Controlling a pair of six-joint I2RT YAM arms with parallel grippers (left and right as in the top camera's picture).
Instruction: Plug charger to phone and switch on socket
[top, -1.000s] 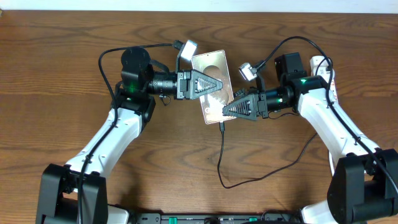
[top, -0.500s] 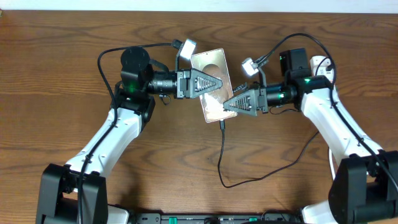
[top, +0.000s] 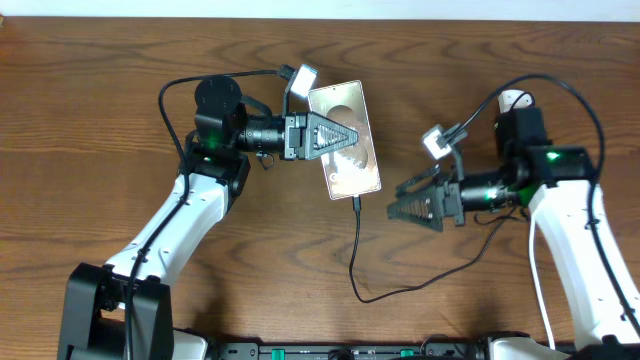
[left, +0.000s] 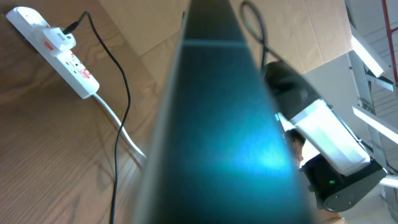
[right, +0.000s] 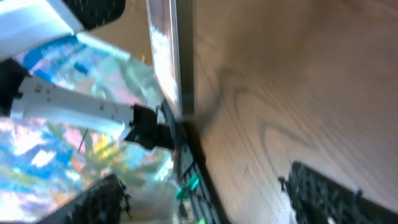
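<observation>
- Phone (top: 355, 178): clamped in the left claw (top: 352, 135) and held at a tilt over the wooden table (top: 100, 120).
- Charger (top: 357, 250): the plug tip (top: 357, 203) is seen meeting the phone's lower edge, but full seating cannot be confirmed. The cable is trailed down from the phone, then looped off to the right.
- Right claw (top: 395, 200): spread wide with nothing held, near the plug tip on its right and apart from it.
- Socket (left: 59, 50): well right of the phone, partly hidden behind the right arm. Its switch state is too small to be read.

Risks judged:
- A half-seated tip could be dragged out if the phone is shifted.
- It could also be pulled out if the loop is snagged by the right arm on its way to the socket.
- The strip could be shoved rather than switched by a wide claw.
- A neighbouring switch could be struck instead.
</observation>
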